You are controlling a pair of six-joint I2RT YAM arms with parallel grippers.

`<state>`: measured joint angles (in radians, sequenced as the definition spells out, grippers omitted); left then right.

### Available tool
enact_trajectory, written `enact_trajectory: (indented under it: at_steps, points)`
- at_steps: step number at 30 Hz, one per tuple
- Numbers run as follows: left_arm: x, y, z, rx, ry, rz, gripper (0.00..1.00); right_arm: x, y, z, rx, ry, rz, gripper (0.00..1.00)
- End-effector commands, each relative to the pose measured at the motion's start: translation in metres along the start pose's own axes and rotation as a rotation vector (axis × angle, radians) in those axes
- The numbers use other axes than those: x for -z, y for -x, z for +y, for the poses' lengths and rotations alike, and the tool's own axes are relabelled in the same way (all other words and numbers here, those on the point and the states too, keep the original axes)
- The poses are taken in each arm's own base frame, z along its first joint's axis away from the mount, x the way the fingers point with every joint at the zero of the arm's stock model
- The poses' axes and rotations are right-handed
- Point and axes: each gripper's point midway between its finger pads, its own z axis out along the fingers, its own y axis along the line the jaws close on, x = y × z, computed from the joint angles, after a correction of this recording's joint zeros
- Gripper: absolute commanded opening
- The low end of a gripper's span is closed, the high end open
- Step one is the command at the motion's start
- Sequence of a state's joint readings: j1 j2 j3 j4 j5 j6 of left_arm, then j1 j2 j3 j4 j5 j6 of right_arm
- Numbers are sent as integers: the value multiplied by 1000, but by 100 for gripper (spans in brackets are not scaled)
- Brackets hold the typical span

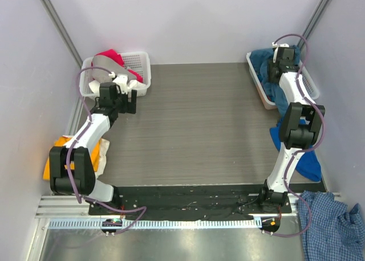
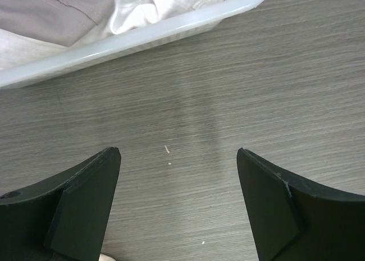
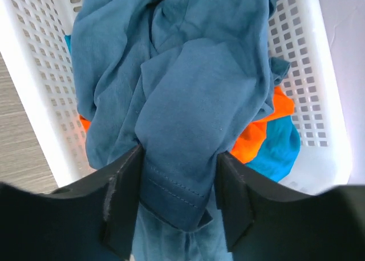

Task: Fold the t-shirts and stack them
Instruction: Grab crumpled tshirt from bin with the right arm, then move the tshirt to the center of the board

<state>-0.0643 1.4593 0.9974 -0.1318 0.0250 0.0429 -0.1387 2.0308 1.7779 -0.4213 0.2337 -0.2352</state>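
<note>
Right wrist view alone shows right tool (image 3: pixel 178 158) apparently pinching teal t-shirt (image 3: pixel 188 96); left tool (image 2: pixel 178 155) gapes wide.

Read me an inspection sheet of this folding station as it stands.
surface: grey wood-grain table, no garment on its middle.
job's things: teal-blue t-shirt heaped over orange t-shirt and turquoise t-shirt in right basket; red t-shirt and grey t-shirt in left basket.
clutter: checked shirt past the near right corner; orange cloth, blue cloth at the side edges.
claws: left claw open over table beside left basket; right claw, jaws flanking a teal-blue fold, grip unclear.
cables: purple cables loop along both arms.
surroundings: pale walls on three sides.
</note>
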Motion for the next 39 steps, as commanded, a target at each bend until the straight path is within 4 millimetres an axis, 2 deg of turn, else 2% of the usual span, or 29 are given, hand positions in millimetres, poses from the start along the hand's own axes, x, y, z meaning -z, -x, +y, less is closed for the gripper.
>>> enact_trajectory:
  at_steps: [1, 2, 4, 7, 9, 10, 12, 13, 14, 15, 16, 18, 19, 20, 21, 22, 23, 24, 25, 26, 27, 28, 29, 31, 33, 34, 36, 37, 39]
  points:
    - [-2, 17, -1, -23, -17, -48, 88, 9, 32, -15, -14, -27, -72, 31]
    - [-2, 17, -2, -23, -19, -48, 87, 9, 35, -15, -15, -26, -75, 17]
    - [-2, 17, -2, -24, -16, -46, 87, 7, 31, -12, -17, -16, -55, 1]
    - [3, 19, -1, -29, -14, -54, 87, 17, 40, -9, -27, 22, -61, 1]
    - [7, 22, -1, -32, -12, -61, 87, 27, 54, -10, -40, 32, -90, 1]
    - [8, 23, -1, -32, -13, -65, 87, 37, 59, -8, -42, 60, -97, 1]
    - [11, 24, -2, -32, -19, -62, 87, 60, 88, -12, -51, 81, -156, 1]
    - [14, 28, -2, -31, -18, -73, 87, 71, 91, -5, -32, 105, -140, 1]
    - [15, 29, -2, -30, -20, -73, 87, 94, 120, -9, -24, 111, -208, 1]
    - [18, 32, -2, -28, -21, -78, 87, 108, 131, -7, -6, 121, -229, 1]
    - [21, 36, -3, -30, -21, -88, 87, 142, 153, 2, 48, 142, -280, 1]
    - [26, 40, -1, -29, -18, -94, 87, 172, 168, 8, 114, 120, -321, 1]
    - [29, 42, -2, -32, -20, -101, 87, 193, 176, 19, 165, 123, -353, 1]
    - [33, 46, -2, -33, -19, -111, 87, 214, 182, 41, 253, 136, -387, 1]
    - [36, 47, -2, -35, -18, -116, 87, 250, 190, 45, 279, 152, -453, 1]
    - [39, 50, -2, -39, -18, -125, 87, 259, 187, 60, 316, 183, -468, 1]
    - [44, 53, -2, -43, -17, -139, 88, 279, 187, 87, 371, 238, -506, 1]
    - [46, 55, -2, -43, -16, -145, 88, 312, 190, 91, 382, 281, -572, 1]
    - [47, 56, -1, -46, -16, -148, 88, 317, 180, 107, 417, 335, -566, 1]
    - [51, 58, -1, -49, -14, -160, 88, 339, 174, 131, 460, 410, -597, 1]
    - [52, 58, -1, -52, -14, -160, 88, 364, 170, 140, 477, 486, -642, 1]
    - [53, 59, 0, -57, -10, -163, 88, 373, 160, 152, 499, 535, -638, 1]
    - [55, 60, 0, -59, -6, -167, 88, 391, 154, 168, 513, 607, -662, 1]
    - [56, 59, 4, -57, 12, -164, 88, 412, 143, 176, 514, 679, -674, 1]
    - [56, 57, 5, -57, 17, -157, 88, 419, 136, 181, 502, 714, -666, 1]
    - [56, 55, 5, -59, 18, -152, 88, 416, 126, 186, 514, 737, -645, 1]
    - [57, 53, 5, -65, 20, -151, 88, 408, 117, 190, 515, 740, -631, 1]
    - [56, 52, 5, -65, 20, -148, 88, 395, 99, 196, 540, 745, -582, 1]
    - [56, 52, 6, -74, 24, -147, 88, 378, 87, 201, 553, 726, -544, 3]
